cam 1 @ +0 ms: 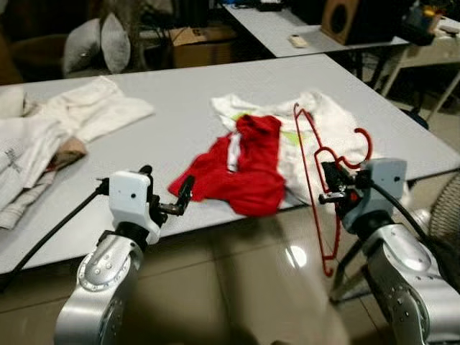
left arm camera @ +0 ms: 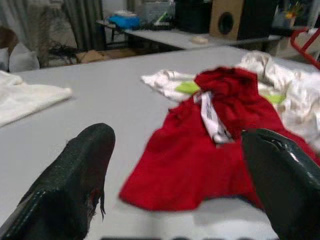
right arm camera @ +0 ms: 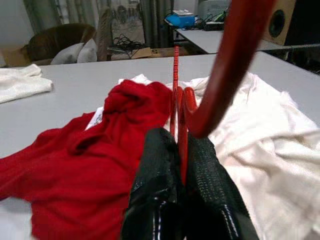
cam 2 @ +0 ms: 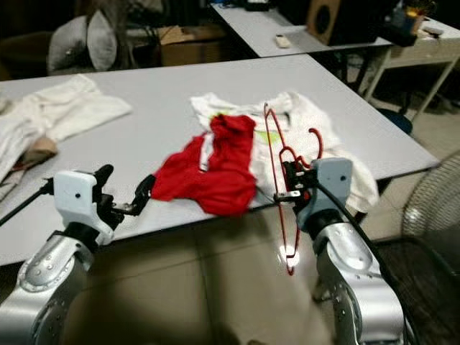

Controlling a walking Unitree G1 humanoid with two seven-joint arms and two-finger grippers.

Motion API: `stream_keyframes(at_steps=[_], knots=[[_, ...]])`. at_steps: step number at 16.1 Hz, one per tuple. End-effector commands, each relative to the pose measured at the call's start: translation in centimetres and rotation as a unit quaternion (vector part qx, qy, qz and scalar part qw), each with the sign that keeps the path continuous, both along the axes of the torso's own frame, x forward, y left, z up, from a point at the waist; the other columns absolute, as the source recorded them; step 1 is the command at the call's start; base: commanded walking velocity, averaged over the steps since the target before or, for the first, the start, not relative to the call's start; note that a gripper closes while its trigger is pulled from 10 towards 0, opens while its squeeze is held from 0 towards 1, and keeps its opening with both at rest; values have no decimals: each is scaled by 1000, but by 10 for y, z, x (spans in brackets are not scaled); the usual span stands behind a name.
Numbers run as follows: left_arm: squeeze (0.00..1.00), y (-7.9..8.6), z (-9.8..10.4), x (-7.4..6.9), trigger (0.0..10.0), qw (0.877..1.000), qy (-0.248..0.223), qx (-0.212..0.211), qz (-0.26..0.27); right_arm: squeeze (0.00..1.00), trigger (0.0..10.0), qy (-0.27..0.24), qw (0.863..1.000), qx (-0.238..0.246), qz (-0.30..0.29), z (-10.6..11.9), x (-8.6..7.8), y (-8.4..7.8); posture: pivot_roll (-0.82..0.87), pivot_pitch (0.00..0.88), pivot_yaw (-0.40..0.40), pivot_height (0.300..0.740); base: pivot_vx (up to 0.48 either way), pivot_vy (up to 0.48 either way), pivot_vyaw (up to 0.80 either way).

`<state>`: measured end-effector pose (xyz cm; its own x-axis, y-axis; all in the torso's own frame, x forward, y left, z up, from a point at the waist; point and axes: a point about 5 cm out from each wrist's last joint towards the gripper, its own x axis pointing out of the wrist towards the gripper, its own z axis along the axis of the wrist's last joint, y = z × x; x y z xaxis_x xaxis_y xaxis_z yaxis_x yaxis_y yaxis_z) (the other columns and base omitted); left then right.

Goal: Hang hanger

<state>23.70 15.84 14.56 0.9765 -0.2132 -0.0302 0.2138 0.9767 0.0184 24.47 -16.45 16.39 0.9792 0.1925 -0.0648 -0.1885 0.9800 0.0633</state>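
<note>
The right hand point(cam 1: 332, 183) is closed tight on the red hanger point(cam 1: 316, 194), its two black fingers point(right arm camera: 202, 165) pinching the thin bar near the neck just below the hook. It holds the hanger on edge at the near right edge of the tabletop point(cam 1: 180, 122), the hook curling up and to the right above the hand, the upper part of the frame leaning over the white shirt point(cam 1: 316, 136) and the lower corner hanging below the table edge over the tiled floor point(cam 1: 244, 287).

The left hand point(cam 1: 167, 195) hovers at the near edge of the tabletop, left of the right hand, with its fingers point(left arm camera: 75, 175) spread apart and nothing between them. It points toward the red garment point(cam 1: 241, 172), which lies crumpled just beyond its fingertips, partly over the white shirt. A white strip with dark print runs down the middle of the red cloth.

Further left on the tabletop lies a pile of pale clothes point(cam 1: 50, 136), well apart from the red garment. Beyond the far side of the tabletop stand two grey cushions point(cam 1: 97, 43) and a cardboard box point(cam 1: 198, 43). A second table point(cam 1: 287, 29) stretches away at the far right, carrying a wooden speaker point(cam 1: 345, 20). A round fan grille point(cam 2: 435, 215) sits at the right, beside the right arm.
</note>
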Motion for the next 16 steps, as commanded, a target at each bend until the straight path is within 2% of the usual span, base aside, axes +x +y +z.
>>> stream_keyframes(at_steps=[1,3,7,11,14,16], knots=[[0,4,-1,5,10000,1000,1,0,15,0,10000,-12,1000,5,3,5,1,0,-98,16,18,740,0,0,-800],[0,4,-3,9,10000,1000,2,20,16,0,10000,-18,1000,-21,-4,5,4,-5,-101,5,18,740,0,0,-800],[0,6,-2,14,10000,1000,-4,9,20,0,10000,-25,1000,-9,-7,9,8,-5,-116,0,23,740,0,0,-800],[0,17,1,17,10000,999,-15,12,51,0,10000,-6,1000,8,21,1,6,1,-110,6,25,740,0,0,0],[0,23,3,18,10000,998,-14,13,60,0,10000,5,999,-21,49,-8,1,9,-102,15,25,740,84,0,0],[0,25,4,17,10000,998,-13,8,59,0,10000,14,998,-8,57,-10,-1,12,-110,19,39,740,274,0,0]])
